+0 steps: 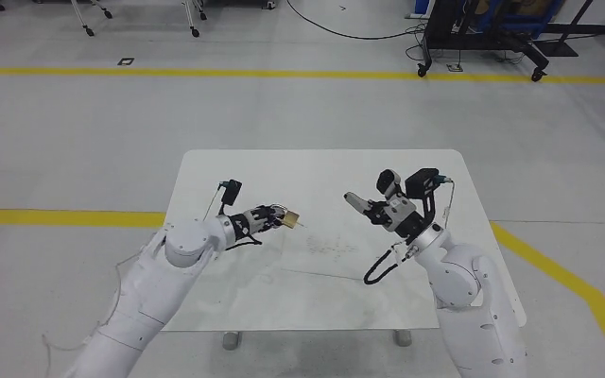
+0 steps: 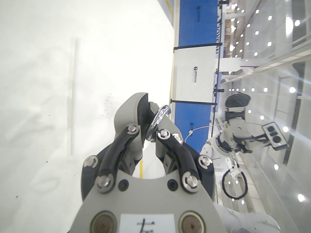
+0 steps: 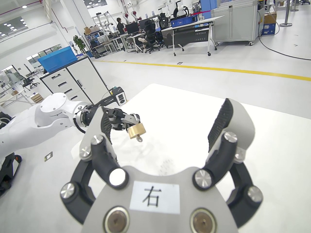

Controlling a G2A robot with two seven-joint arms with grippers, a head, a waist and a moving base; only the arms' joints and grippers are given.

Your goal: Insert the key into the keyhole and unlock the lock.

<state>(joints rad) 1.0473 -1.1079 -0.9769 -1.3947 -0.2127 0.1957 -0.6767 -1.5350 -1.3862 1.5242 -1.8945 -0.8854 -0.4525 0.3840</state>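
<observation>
Left gripper [image 3: 131,120] clamps the padlock [image 3: 136,130] — key [image 3: 139,139] barely discernible beneath; right gripper [image 3: 165,112] spread apart.

Left end effector [image 1: 271,219] is pinched shut on the lock [image 1: 291,220], held out in front with the forearm angled inward. Right end effector [image 3: 165,111] is spread wide open with nothing in it, pointing across at the left one, well apart.

Wide gap over table [image 1: 312,170] middle, between lock [image 1: 291,220] clamped in left gripper [image 1: 278,217] and spread-fingered right gripper [image 1: 357,202], well apart.
</observation>
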